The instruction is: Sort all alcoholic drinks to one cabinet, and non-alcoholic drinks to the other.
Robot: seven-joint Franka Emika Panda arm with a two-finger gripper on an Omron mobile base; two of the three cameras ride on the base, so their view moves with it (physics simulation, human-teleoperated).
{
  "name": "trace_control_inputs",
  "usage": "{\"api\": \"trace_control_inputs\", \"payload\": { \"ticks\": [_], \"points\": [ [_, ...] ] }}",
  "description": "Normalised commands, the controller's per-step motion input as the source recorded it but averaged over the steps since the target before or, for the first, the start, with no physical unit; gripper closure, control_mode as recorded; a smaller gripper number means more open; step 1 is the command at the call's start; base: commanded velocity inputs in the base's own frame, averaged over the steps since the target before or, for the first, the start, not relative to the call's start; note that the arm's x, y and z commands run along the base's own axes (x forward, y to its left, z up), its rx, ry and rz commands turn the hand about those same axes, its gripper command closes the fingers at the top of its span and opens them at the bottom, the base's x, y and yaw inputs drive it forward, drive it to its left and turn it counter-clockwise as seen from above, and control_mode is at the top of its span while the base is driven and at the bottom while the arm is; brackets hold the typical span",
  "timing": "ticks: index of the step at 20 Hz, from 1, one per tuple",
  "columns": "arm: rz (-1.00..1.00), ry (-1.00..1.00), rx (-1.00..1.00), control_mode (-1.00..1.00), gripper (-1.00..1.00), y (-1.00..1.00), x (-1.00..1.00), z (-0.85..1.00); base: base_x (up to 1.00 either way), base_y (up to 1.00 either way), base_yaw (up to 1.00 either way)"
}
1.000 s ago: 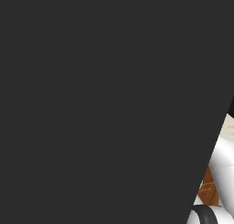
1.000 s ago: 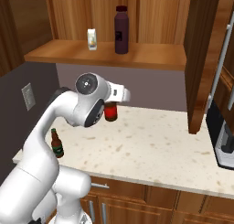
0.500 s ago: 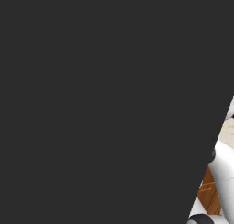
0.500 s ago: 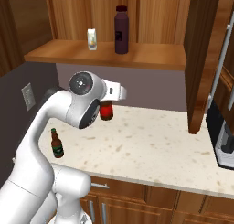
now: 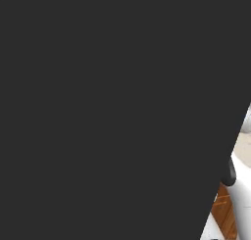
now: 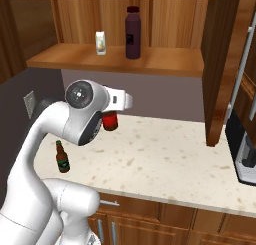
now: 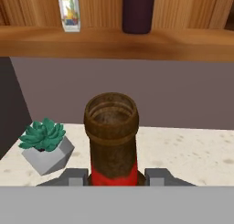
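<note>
My gripper (image 7: 113, 176) is shut on a brown bottle (image 7: 112, 136) with a red label, gripped just below its neck. In the right base view that bottle (image 6: 110, 121) hangs just above the back of the counter (image 6: 165, 164), below the open cabinet shelf (image 6: 120, 59). A small brown beer bottle with a green label (image 6: 62, 157) stands on the counter's left end, right of my arm. On the shelf stand a small white carton (image 6: 101, 43) and a tall dark purple bottle (image 6: 132, 33), both also seen at the top of the hand view.
A green plant in a grey pot (image 7: 45, 147) sits on the counter left of the held bottle. An open wooden cabinet door (image 6: 225, 64) hangs at the right, with a dark appliance (image 6: 242, 154) beneath it. A dark flat panel (image 5: 98, 111) stands close before the left base camera.
The hand has carried the red-labelled bottle a little to the left. The arm's elbow has swung left too.
</note>
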Motion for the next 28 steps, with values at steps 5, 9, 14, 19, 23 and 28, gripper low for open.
{"api": "trace_control_inputs", "payload": {
  "ticks": [5,9,14,19,23,28],
  "points": [
    [0.01,-0.04,0.00,-1.00,1.00,0.19,-0.20,0.12,0.00,0.00,0.00],
    [0.01,-0.03,0.00,-1.00,1.00,0.20,-0.19,0.12,0.00,0.00,0.00],
    [0.00,-0.01,0.00,-1.00,1.00,0.17,-0.19,0.15,0.00,0.00,0.00],
    [0.00,0.00,0.00,-1.00,1.00,0.12,-0.23,0.20,0.00,0.00,0.00],
    [0.00,0.00,-0.01,-1.00,1.00,0.15,-0.23,0.13,0.00,0.00,0.00],
    [0.00,0.00,-0.01,-1.00,1.00,0.19,-0.19,0.03,0.00,0.00,0.00]
  ]
}}
